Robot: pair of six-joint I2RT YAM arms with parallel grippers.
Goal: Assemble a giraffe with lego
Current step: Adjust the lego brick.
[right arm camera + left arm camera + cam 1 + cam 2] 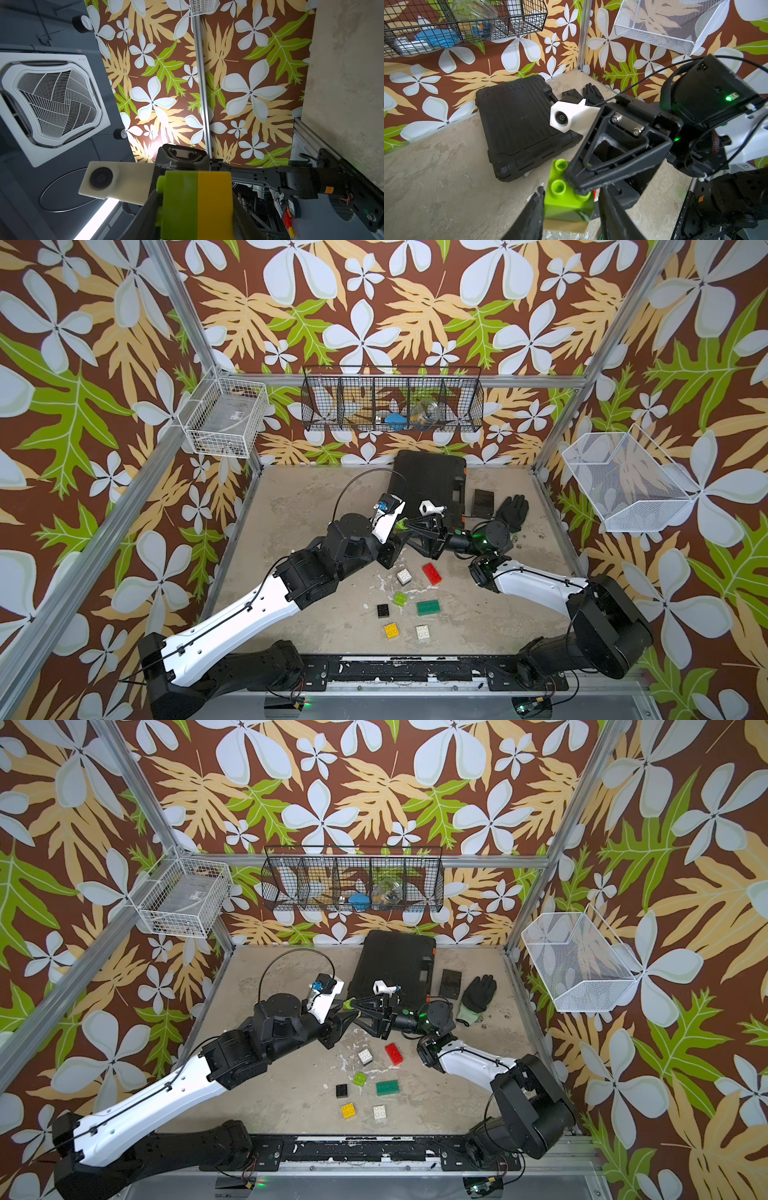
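Observation:
Of the giraffe only a two-brick stack shows: a lime green brick (566, 205) on a yellow brick (564, 227), held in the air over the table's middle. My right gripper (193, 204) is shut on it, stud side and base against its fingers. My left gripper (571, 199) meets it from the opposite side, fingers closing on the stack's side walls. In both top views the two grippers touch tip to tip at the lime brick (401, 524) (347, 1004). Loose lego lies in front: white (404, 576), red (432, 573), lime (400, 598), dark green (428, 607), black (382, 610), yellow (391, 630), white (422, 632).
A black case (428, 485) lies at the back of the table, with a small black box (483, 502) and a black glove (512, 512) to its right. Wire baskets hang on the walls: white (224, 423), black (392, 400), white mesh (623, 485).

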